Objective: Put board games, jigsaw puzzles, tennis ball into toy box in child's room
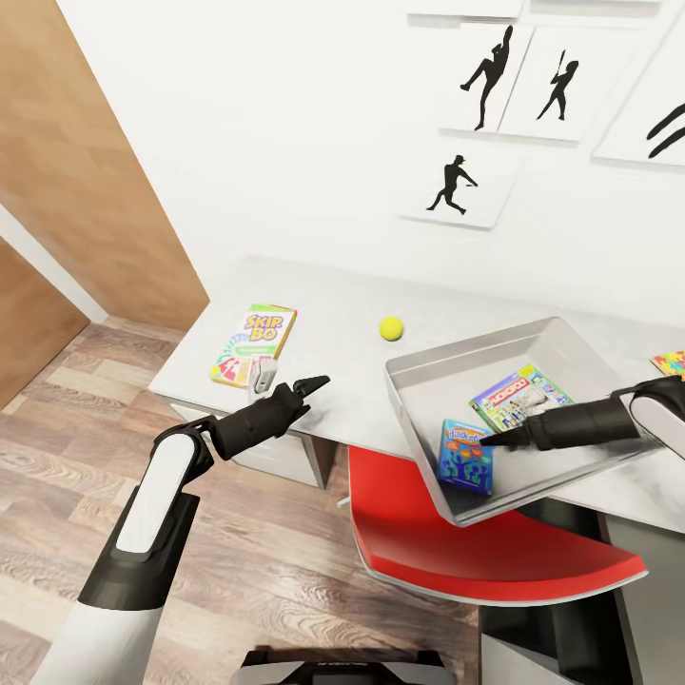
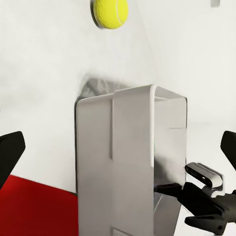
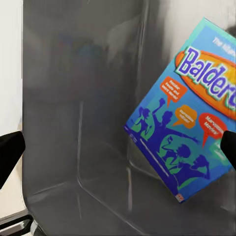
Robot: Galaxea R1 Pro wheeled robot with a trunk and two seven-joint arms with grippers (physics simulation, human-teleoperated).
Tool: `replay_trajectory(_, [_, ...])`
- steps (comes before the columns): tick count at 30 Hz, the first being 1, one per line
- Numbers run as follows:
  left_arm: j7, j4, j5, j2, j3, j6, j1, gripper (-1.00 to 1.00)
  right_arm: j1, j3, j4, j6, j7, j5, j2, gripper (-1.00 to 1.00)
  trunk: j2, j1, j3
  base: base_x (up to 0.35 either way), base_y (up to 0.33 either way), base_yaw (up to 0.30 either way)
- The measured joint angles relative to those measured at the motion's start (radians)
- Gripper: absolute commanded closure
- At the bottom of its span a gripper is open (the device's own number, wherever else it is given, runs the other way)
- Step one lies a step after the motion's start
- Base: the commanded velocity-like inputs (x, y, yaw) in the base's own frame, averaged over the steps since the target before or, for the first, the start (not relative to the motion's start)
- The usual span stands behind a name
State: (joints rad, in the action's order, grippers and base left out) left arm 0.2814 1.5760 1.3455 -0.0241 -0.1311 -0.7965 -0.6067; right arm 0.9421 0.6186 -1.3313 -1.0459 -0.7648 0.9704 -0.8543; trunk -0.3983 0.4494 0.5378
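The left arm (image 1: 157,495) is reaching forward, its gripper (image 1: 312,385) with jaws standing apart. The right arm (image 1: 609,419) is stretching leftward, its gripper (image 1: 495,440) likewise spread, gripping nothing.

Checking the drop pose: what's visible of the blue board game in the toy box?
The blue board game is a flat card box, cartoon figures and speech bubbles printed on it, title starting "Balder". It lies tilted against the toy box near wall, beside a green Monopoly box. The right gripper hovers open over it, not gripping.
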Motion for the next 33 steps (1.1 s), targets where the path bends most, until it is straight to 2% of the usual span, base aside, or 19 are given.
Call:
replay_trajectory(2, [0.000, 0.000, 0.000, 0.000, 0.000, 0.000, 0.000, -1.00, 0.001, -0.010, -0.002, 0.000, 0.002, -0.001, -0.008, -1.00, 0.000, 0.000, 0.000, 0.000, 0.000, 0.000])
replay_trajectory(4, [-0.001, 0.000, 0.000, 0.000, 0.000, 0.000, 0.001, -1.00, 0.001, -0.041, -0.009, 0.000, 0.008, -0.003, -0.024, -1.00, 0.000, 0.000, 0.000, 0.000, 0.000, 0.000])
replay_trajectory(7, [-0.002, 0.001, 0.000, 0.000, 0.000, 0.000, 0.001, -1.00, -0.001, -0.064, -0.013, 0.000, 0.010, -0.004, -0.031, -1.00, 0.000, 0.000, 0.000, 0.000, 0.000, 0.000])
replay_trajectory(8, [-0.003, 0.001, 0.000, 0.000, 0.001, 0.000, 0.001, -1.00, -0.003, -0.088, -0.017, 0.000, 0.011, -0.004, -0.036, -1.00, 0.000, 0.000, 0.000, 0.000, 0.000, 0.000])
replay_trajectory(9, [-0.007, 0.001, 0.000, 0.000, 0.001, 0.001, 0.002, -1.00, -0.009, -0.157, -0.033, 0.000, 0.014, -0.004, -0.044, -1.00, 0.000, 0.000, 0.000, 0.000, 0.000, 0.000])
replay_trajectory(10, [-0.008, 0.001, 0.001, 0.000, 0.001, 0.001, 0.002, -1.00, -0.013, -0.179, -0.041, 0.000, 0.015, -0.006, -0.046, -1.00, 0.000, 0.000, 0.000, 0.000, 0.000, 0.000])
replay_trajectory(11, [-0.008, 0.001, 0.001, 0.000, 0.001, 0.001, 0.002, -1.00, -0.013, -0.180, -0.041, 0.000, 0.015, -0.007, -0.046, -1.00, 0.000, 0.000, 0.000, 0.000, 0.000, 0.000])
replay_trajectory(14, [-0.010, 0.001, 0.001, 0.000, 0.001, 0.001, 0.003, -1.00, -0.020, -0.217, -0.066, 0.000, 0.015, -0.007, -0.050, -1.00, 0.000, 0.000, 0.000, 0.000, 0.000, 0.000])
replay_trajectory(22, [-0.011, 0.001, 0.001, 0.001, 0.002, 0.001, 0.003, -1.00, -0.040, -0.246, -0.107, 0.001, 0.018, -0.009, -0.054, -1.00, 0.000, 0.000, 0.000, 0.000, 0.000, 0.000])
replay_trajectory(28, [-0.012, 0.001, 0.001, 0.001, 0.002, 0.001, 0.003, -1.00, -0.047, -0.253, -0.124, 0.001, 0.033, -0.009, -0.054, -1.00, 0.000, 0.000, 0.000, 0.000, 0.000, 0.000])
replay_trajectory(33, [-0.012, 0.001, 0.002, 0.001, 0.002, 0.000, 0.003, -1.00, -0.051, -0.256, -0.143, 0.000, 0.104, -0.008, -0.051, -1.00, 0.000, 0.000, 0.000, 0.000, 0.030, 0.000])
